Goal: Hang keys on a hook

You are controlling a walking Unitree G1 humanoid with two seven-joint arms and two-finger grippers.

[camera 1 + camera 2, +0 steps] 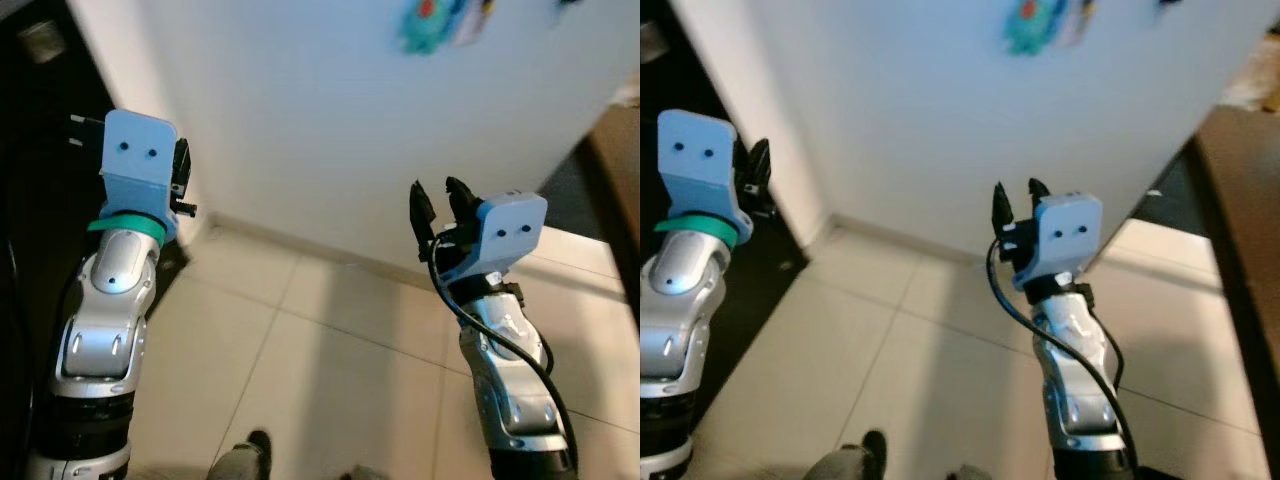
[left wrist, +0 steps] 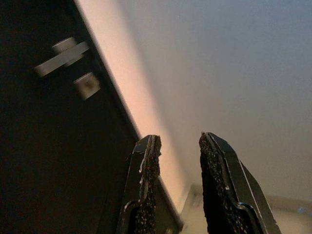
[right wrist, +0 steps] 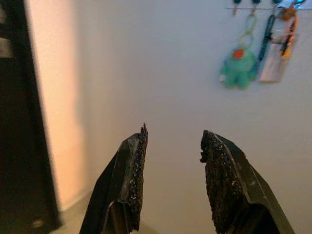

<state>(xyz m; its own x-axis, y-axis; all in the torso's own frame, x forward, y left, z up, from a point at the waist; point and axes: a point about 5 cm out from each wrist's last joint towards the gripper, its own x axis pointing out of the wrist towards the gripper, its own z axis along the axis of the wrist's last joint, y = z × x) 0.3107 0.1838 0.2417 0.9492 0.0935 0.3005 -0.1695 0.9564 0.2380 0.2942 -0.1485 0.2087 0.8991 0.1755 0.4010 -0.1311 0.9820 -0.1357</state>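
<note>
High on the white wall (image 1: 330, 110) a row of hooks (image 3: 265, 5) holds a green plush keychain (image 3: 238, 67) and a bunch of keys with an orange tag (image 3: 281, 39); the same keychain (image 1: 428, 22) appears blurred near the top of the left eye view. My right gripper (image 1: 439, 207) is raised in front of the wall, well below the hooks, open with nothing between its fingers (image 3: 131, 175). My left gripper (image 2: 178, 187) is lifted at the wall's left edge, open and empty too.
A dark doorway or door (image 1: 35, 150) with a metal fitting (image 2: 66, 53) lies left of the wall. Beige floor tiles (image 1: 300, 360) stretch below. A brown wooden piece of furniture (image 1: 1250, 210) stands on the right.
</note>
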